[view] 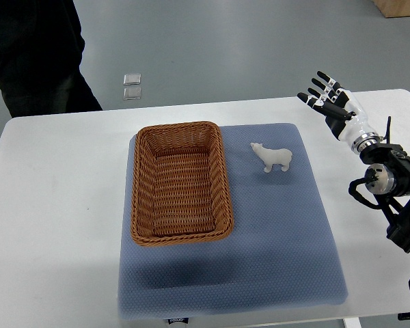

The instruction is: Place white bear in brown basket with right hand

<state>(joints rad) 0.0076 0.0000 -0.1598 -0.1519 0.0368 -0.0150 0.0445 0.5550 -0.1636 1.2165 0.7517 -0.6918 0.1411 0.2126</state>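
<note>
Fingers spread, the right hand [328,97] hovers well apart from the white bear [273,158]. Just beside the bear, the brown basket [181,183] sits empty, likely staged for a short carry.

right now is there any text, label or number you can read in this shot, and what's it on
No text can be read anywhere.
The small dark tag at the near edge of the blue mat has pale marks, too small and blurred to read.
The white bear, brown basket and right hand show no print.
</note>
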